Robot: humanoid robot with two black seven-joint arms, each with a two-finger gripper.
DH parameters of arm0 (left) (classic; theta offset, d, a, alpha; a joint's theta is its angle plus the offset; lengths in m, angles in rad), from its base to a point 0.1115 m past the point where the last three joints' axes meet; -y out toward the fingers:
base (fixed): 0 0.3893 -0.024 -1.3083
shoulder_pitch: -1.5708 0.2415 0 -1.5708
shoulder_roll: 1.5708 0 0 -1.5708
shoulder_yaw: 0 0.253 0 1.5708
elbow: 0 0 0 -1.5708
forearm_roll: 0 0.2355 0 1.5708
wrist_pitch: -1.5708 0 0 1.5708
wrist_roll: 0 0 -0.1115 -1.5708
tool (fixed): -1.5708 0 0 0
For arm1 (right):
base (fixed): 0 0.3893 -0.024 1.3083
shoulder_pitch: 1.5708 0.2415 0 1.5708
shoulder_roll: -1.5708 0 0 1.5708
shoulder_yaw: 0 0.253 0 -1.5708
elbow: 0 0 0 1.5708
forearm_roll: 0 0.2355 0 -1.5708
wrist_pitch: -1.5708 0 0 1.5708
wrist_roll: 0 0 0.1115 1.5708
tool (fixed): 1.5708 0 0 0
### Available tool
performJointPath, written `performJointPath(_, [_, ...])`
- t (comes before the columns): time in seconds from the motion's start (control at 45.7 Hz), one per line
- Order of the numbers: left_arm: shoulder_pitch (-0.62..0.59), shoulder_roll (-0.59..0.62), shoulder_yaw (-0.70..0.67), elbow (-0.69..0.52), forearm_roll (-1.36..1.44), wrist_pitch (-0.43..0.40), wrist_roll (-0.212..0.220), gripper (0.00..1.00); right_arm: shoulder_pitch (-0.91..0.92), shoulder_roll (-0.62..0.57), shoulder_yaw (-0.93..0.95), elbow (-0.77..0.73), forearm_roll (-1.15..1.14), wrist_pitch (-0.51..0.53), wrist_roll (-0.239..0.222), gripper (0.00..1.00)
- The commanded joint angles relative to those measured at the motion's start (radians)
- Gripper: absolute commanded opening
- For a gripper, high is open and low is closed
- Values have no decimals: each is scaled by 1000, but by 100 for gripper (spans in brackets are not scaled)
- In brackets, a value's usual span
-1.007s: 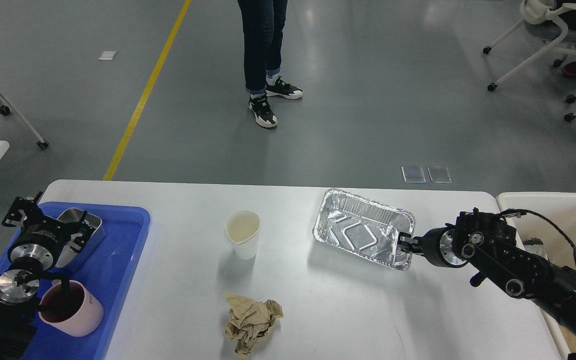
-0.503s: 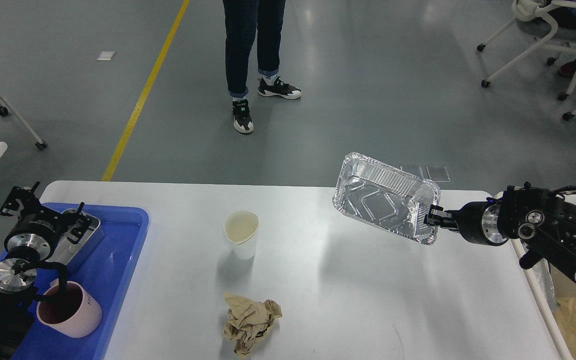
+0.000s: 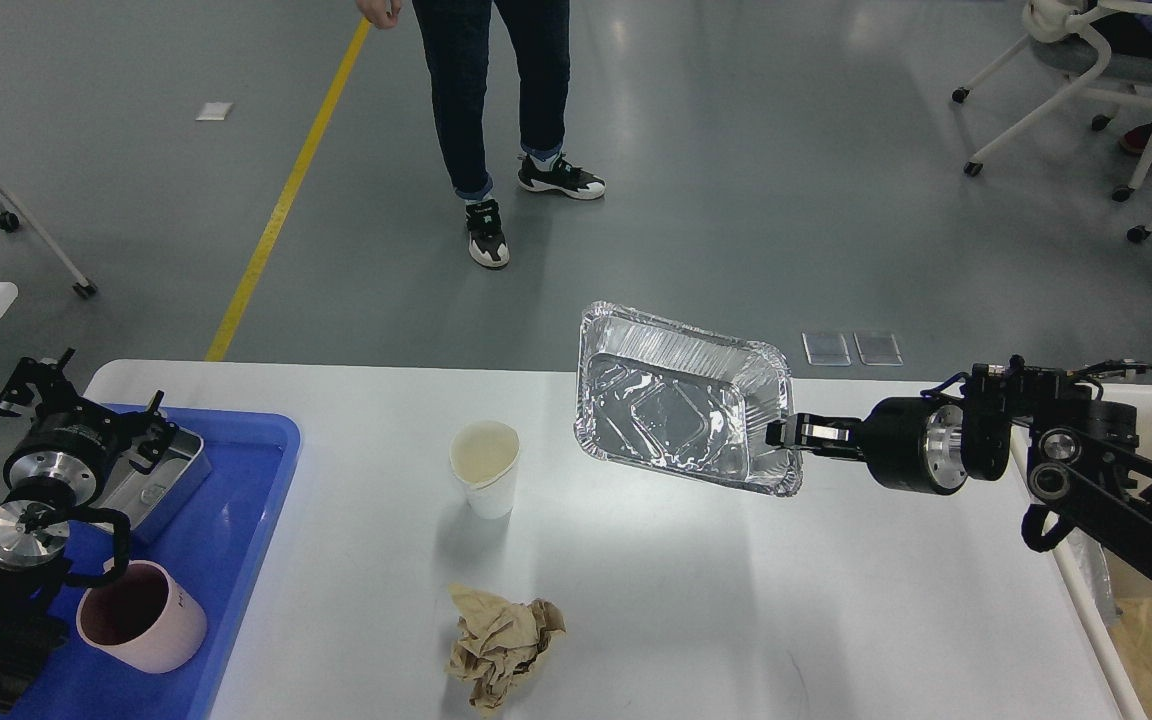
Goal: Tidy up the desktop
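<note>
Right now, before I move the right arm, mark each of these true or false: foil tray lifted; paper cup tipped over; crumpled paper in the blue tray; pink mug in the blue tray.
1. The right gripper holds the foil tray by its rim, tilted, off the desktop. True.
2. The paper cup lies on its side. False: it stands upright.
3. The crumpled brown paper is in the blue tray. False: it lies on the desktop.
4. The pink mug sits in the blue tray. True.
</note>
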Motion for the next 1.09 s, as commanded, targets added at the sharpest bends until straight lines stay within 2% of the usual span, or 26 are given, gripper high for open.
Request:
performJointPath(0.0, [-17, -4, 0, 0, -1, -9, -6, 97, -1, -1, -25, 3, -69, 1, -7, 0])
performJointPath(0.109, [-43, -6, -1, -3, -1, -12, -6, 97, -4, -1, -66, 3, -140, 1, -7, 0])
performJointPath(0.35, [-113, -6, -11, -9, -4, -35, -25, 97, -7, -18, -85, 20, -141, 5, 0, 0])
performJointPath(0.503, [-114, -6, -17, -9, -14, -176, -28, 97, -7, -18, -82, 34, -134, 60, 0, 0])
performJointPath(0.569, [-113, -6, -20, -6, -20, -208, -32, 97, -7, -21, -82, 34, -134, 65, 0, 0])
performJointPath(0.744, [-115, -7, -101, -8, -18, -230, -130, 97, -8, -52, -80, 42, -132, 67, 0, 0])
performJointPath(0.832, [-115, -6, -98, -9, -17, -231, -184, 97, -16, -70, -80, 42, -132, 68, 0, 0])
performJointPath(0.985, [-115, 2, -95, 0, -4, -220, -212, 97, -48, -104, -79, 62, -132, 68, -2, 0])
performJointPath(1.073, [-114, 6, -100, 0, -4, -219, -245, 97, -54, -119, -80, 62, -131, 68, -2, 0])
